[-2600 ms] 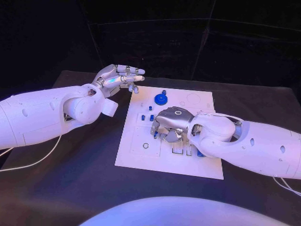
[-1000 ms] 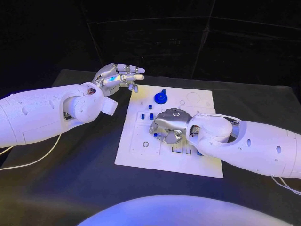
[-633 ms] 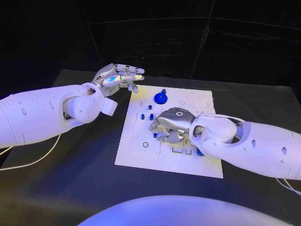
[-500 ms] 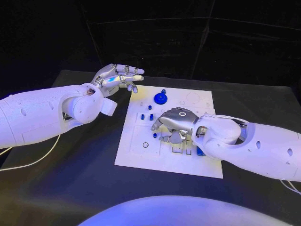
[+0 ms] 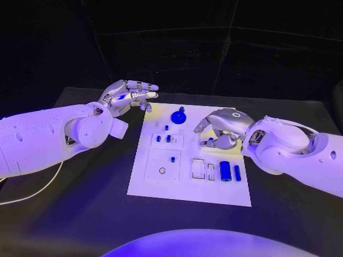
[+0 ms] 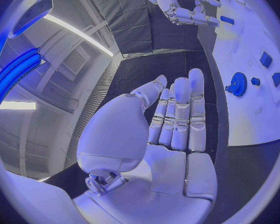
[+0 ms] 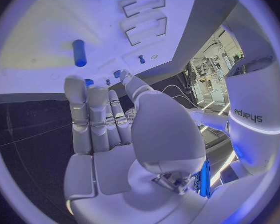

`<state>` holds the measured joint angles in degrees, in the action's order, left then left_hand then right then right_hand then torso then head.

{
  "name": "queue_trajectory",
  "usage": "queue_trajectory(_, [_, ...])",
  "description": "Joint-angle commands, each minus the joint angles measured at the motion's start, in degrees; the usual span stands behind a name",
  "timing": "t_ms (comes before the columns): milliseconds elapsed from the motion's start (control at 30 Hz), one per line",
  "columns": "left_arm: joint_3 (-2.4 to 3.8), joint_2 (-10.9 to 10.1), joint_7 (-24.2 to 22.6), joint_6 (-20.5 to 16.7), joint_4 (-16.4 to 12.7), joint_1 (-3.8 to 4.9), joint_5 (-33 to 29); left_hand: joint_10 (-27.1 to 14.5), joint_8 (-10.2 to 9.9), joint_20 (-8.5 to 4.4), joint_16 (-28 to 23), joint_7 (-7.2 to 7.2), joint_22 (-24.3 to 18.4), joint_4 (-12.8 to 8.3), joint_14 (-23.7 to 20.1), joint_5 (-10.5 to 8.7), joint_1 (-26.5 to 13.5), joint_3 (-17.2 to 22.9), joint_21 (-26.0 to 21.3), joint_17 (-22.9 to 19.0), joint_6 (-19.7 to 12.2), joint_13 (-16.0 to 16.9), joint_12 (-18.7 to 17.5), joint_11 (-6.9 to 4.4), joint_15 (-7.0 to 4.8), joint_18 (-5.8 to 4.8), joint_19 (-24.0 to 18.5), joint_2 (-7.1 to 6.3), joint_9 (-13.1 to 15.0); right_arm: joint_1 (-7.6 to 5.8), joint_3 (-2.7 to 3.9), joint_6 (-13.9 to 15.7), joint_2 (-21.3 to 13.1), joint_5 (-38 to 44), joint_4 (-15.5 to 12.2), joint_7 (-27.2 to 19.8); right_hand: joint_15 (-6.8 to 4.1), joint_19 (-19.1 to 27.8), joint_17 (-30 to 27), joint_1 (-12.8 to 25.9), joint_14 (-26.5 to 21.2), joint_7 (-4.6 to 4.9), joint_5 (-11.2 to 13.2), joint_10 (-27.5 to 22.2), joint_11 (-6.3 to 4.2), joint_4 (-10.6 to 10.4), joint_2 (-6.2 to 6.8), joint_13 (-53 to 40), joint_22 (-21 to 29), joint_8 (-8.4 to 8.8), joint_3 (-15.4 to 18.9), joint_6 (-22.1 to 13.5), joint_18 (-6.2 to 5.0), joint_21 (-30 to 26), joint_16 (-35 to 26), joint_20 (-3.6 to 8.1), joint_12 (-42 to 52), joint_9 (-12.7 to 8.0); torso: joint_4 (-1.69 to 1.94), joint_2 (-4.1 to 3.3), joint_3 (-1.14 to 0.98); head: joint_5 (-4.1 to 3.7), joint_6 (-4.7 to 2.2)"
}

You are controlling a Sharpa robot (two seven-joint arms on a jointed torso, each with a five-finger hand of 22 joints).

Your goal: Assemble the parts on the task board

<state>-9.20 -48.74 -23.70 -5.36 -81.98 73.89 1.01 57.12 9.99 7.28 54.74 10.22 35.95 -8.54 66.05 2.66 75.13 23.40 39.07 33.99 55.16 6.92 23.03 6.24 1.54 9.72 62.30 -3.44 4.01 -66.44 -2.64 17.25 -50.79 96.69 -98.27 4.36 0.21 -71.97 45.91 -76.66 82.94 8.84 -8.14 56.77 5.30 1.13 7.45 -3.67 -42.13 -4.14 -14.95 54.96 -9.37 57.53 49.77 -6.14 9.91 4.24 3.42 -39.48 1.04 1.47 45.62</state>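
The white task board (image 5: 188,182) lies mid-table. On it are a blue gear (image 5: 178,114) near the far edge, small blue pegs (image 5: 169,138) to its left of centre, and a blue cylinder (image 5: 225,171) beside a slim blue piece (image 5: 236,171) next to two rectangular slots (image 5: 199,168). My right hand (image 5: 222,128) hovers above the board's far right part, fingers loosely curved, holding nothing. My left hand (image 5: 129,93) hangs off the board's far left corner, fingers apart and empty. The left wrist view shows the gear (image 6: 237,83) and the right hand (image 6: 184,7); the right wrist view shows the cylinder (image 7: 79,53).
The black table (image 5: 79,214) runs round the board on all sides, with dark curtains behind it. A white cable (image 5: 32,193) hangs under my left arm at the near left.
My right hand has lifted off the board's middle and drawn back to the far right, uncovering the blue cylinder and slim piece by the slots. The left hand has barely moved.
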Motion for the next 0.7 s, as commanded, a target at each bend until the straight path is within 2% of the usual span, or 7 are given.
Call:
queue_trajectory(33, [0.04, 0.01, -0.16, 0.71, -0.07, 0.09, -0.12, -0.51, 0.33, -0.15, -0.31, 0.10, -0.06, -0.10, -0.46, 0.18, 0.12, -0.28, -0.39, -0.05, -0.29, 0.09, 0.24, 0.08, -0.06, 0.77, -0.43, 0.26, -0.09, -0.53, 0.11, -1.31, -0.63, 1.00, 0.24, 3.15, -0.21, 0.60, -0.56, 0.01, -0.58, -0.76, -0.01, -0.77, -0.24, -0.37, 0.56, -0.06, 0.60, 0.22, 1.25, 0.06, 0.52, -0.52, -0.56, 0.26, 0.43, -0.06, 0.03, -0.05, 0.01, -0.39, -0.41])
queue_trajectory(300, [0.04, 0.10, -0.13, 0.78, -0.02, 0.09, -0.12, -0.51, 0.33, -0.15, -0.31, 0.10, -0.06, -0.10, -0.46, 0.18, 0.12, -0.28, -0.39, -0.05, -0.29, 0.09, 0.24, 0.08, -0.06, 0.77, -0.43, 0.26, -0.09, -0.96, 0.19, -4.86, -1.02, 4.16, 1.44, 4.97, -0.80, 0.80, -1.15, -1.10, -0.72, -1.44, 0.08, -2.24, -0.59, -1.32, 0.39, -0.09, 1.22, 0.31, 3.53, -0.10, 0.44, -1.14, -0.77, 0.87, 1.15, -0.11, 0.09, -0.06, 0.04, -0.75, -0.67])
queue_trajectory(533, [0.04, 0.14, -0.12, 0.76, 0.07, 0.08, -0.12, -0.51, 0.33, -0.15, -0.31, 0.10, -0.06, -0.10, -0.46, 0.18, 0.12, -0.28, -0.39, -0.05, -0.29, 0.09, 0.24, 0.08, -0.06, 0.77, -0.43, 0.26, -0.09, -1.00, 0.19, -9.78, -0.41, 4.69, 2.14, 4.74, -0.71, 0.79, -1.55, -1.98, -0.72, -1.66, -0.11, -1.93, -0.70, -1.68, -0.22, -0.20, 1.50, 0.20, 4.13, 0.14, 0.46, -1.44, -0.94, 0.91, 2.10, -0.07, 0.11, -0.09, -0.01, -0.72, -0.56])
queue_trajectory(700, [0.04, 0.16, -0.12, 0.80, 0.07, 0.08, -0.12, -0.52, 0.33, -0.15, -0.31, 0.10, -0.06, -0.10, -0.47, 0.18, 0.13, -0.28, -0.40, -0.06, -0.29, 0.09, 0.25, 0.08, -0.05, 0.77, -0.43, 0.26, -0.09, -1.00, 0.19, -12.38, 0.11, 4.61, 2.77, 4.77, -0.63, 0.46, -1.56, -2.58, -0.52, -1.63, -0.36, -0.75, -0.76, -2.03, -0.85, -0.26, 1.24, 0.07, 4.48, 0.65, 0.52, -1.30, -0.72, 0.85, 3.31, 0.00, 0.13, -0.10, 0.05, -0.75, -0.50])
